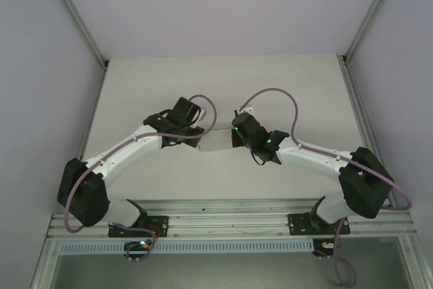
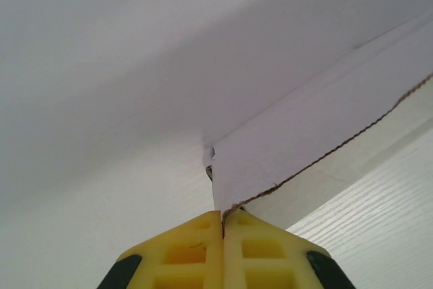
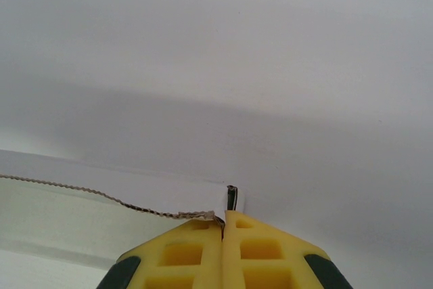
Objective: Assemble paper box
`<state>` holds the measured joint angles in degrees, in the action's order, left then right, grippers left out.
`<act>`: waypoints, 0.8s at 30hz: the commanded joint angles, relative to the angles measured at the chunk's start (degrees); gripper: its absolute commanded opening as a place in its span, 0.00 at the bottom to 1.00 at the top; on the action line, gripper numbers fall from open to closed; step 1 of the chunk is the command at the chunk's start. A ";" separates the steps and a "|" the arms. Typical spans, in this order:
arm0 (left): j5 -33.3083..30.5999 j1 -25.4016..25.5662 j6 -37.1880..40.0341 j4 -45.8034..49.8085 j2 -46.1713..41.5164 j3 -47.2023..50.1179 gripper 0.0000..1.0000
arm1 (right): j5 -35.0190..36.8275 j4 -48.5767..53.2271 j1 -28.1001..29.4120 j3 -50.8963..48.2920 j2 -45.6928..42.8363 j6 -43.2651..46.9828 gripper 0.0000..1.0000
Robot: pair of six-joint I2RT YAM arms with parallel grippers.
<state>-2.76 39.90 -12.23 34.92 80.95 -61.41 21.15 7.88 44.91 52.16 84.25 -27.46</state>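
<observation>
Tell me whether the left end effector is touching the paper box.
Touching. The left wrist view shows the left end effector shut on the paper box at its jagged edge, no gap.

Looks like a robotics lab test cell, not anyone's home. The left arm and right arm are bolted to an aluminium rail at the edge of a pale table. Plain white panels on metal frame posts box it in, and purple cables loop off both arms.
</observation>
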 commanded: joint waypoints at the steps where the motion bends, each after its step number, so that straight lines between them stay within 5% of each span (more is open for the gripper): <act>1: 2.57 -1.18 -6.72 1.44 0.71 -2.31 0.00 | 3.65 7.09 1.18 0.66 1.47 -1.59 0.00; 17: 25.53 -8.82 -21.19 -1.33 2.95 -1.42 0.00 | 7.76 9.61 4.36 2.66 4.24 -5.55 0.00; 24: 22.74 -8.55 -19.14 2.47 5.38 -3.29 0.00 | 7.99 9.89 4.46 2.25 4.17 -5.96 0.00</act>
<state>18.63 30.70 -31.51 34.37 84.90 -63.46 29.63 12.75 48.66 55.02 86.54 -31.99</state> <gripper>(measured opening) 0.049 0.044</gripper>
